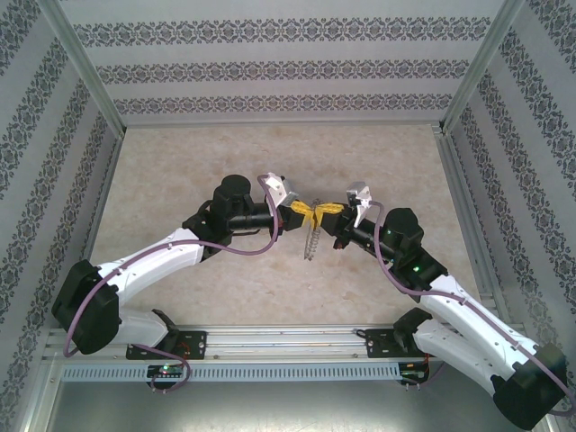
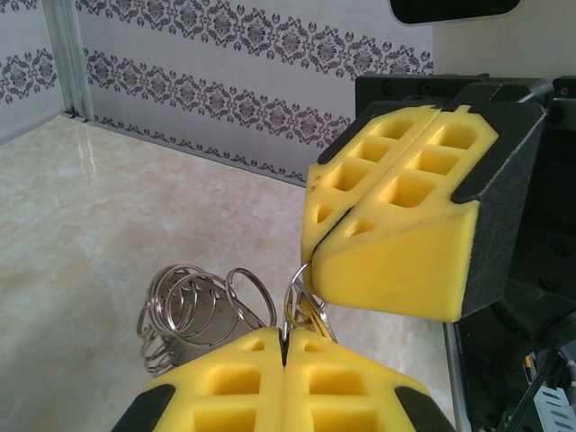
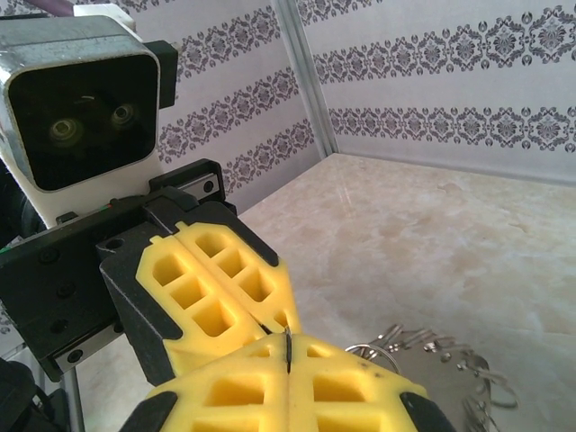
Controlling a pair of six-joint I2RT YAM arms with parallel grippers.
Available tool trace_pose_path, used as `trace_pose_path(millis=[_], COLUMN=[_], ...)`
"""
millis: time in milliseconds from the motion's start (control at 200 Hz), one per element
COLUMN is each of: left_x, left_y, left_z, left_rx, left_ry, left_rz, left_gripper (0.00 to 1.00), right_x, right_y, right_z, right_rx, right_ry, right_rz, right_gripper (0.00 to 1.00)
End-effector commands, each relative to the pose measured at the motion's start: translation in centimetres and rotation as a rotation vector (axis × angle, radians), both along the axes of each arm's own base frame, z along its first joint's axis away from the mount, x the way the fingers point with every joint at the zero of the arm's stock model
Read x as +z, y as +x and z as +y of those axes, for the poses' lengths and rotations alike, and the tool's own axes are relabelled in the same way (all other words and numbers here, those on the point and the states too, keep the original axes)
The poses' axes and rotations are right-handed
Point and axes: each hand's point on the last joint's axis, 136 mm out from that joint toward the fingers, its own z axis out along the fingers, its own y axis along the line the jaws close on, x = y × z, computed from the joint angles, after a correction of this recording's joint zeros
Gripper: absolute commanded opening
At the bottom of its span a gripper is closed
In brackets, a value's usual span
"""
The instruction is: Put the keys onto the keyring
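The left hand, its yellow honeycomb foam pads pressed together, pinches a thin wire loop of the keyring. The right hand, also closed, grips it tip to tip from the opposite side. The grey coiled rings hang below both hands over the glossy, marble-patterned tabletop, with ornamented walls around.

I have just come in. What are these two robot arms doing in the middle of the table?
The two arms meet fingertip to fingertip above the beige marbled table. The left gripper, its yellow foam fingers shut, pinches one loop of the keyring, a chain of thin grey metal rings; the other loops trail from the grip. The right gripper is shut too, with a thin dark edge in its seam; whether that is a key I cannot tell.
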Motion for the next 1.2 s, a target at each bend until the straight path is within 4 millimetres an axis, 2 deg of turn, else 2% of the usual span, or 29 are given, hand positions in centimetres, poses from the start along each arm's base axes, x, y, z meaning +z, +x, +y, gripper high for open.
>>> trace_pose_path(millis=[0,260,605,1129,1194], left_x=[4.0,4.6,4.9,4.5,4.4], left_y=[-0.9,-1.0,-0.9,-1.1,-1.0], left_z=[-0.2,0.0,0.2,0.0,0.0], left_rx=[-0.017,-0.011,0.001,-0.013,-0.013], left_ry=[-0.072,-0.086,-0.104,-0.101,-0.099], left_rz=[-0.088,-0.097,-0.110,-0.109,-0.107], left_gripper=[0.00,0.00,0.00,0.00,0.00], right_x=[0.4,-0.4,-1.5,-1.3,-1.2], right_y=[0.5,0.8,1.0,1.0,1.0], right_z=[-0.7,-1.5,-1.6,-1.1,-1.3], right_rx=[-0.038,-0.064,-0.058,-0.013,-0.014], right_ry=[0.003,0.006,0.002,0.020,0.026], right_rz=[-0.033,-0.012,0.019,0.037,0.041], right_gripper=[0.00,0.00,0.00,0.00,0.21])
